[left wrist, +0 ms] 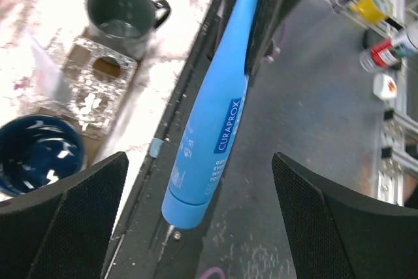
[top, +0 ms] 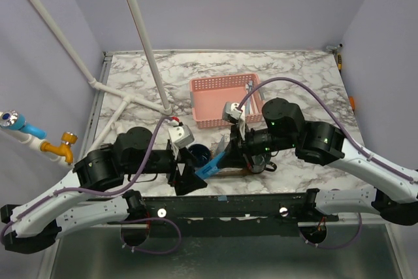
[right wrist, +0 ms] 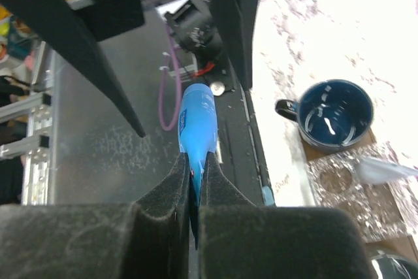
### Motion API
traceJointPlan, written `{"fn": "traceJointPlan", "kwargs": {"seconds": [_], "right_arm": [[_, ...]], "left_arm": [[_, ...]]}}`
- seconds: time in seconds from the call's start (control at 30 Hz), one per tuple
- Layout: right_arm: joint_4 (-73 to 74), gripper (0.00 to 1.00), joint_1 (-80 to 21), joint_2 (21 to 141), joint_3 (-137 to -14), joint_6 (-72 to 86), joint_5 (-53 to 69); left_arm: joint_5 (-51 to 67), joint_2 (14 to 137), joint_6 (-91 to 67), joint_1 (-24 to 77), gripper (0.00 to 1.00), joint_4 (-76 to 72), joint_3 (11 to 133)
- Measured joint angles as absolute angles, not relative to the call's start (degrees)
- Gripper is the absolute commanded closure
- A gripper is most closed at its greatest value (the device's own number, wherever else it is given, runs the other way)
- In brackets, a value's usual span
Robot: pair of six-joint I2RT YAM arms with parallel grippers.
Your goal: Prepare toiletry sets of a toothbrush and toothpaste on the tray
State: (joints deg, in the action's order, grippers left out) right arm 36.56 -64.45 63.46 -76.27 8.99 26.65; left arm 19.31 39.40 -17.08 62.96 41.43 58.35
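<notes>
Toothpaste tube [left wrist: 209, 142] blue, label "CURAPROX", small print unreadable | R gripper [right wrist: 196, 181] clamped on its flat end | L gripper [left wrist: 202, 220] jaws wide apart, tube btwn them, untouched | tube in air over near table [top: 294, 83] edge, near dark blue cup [left wrist: 36, 155]

Robot lab cell — plain walls [top: 248, 4], white pipe frame [top: 139, 31].

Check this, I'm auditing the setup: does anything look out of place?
Only the toothpaste tube: it hangs in the air near the table's front edge, pinched by its flat tail alone in the right gripper. Its round end sticks out free between the left gripper's open fingers, which don't touch it.
</notes>
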Motion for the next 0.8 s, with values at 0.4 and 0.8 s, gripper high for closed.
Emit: {"fn": "traceJointPlan", "kwargs": {"seconds": [0.4,0.8], "right_arm": [[52.03,0.99,-64.45,66.48,-86.0,13.8,9.58],[66.26,0.99,-64.45,72.1,-89.21,22.0,-3.9]], "left_arm": [[13.21,42.76,-18.65,47.64,0.1,42.92,61.39],[12.29,42.98,-20.38,37.89,0.1,42.06,60.45]]}}
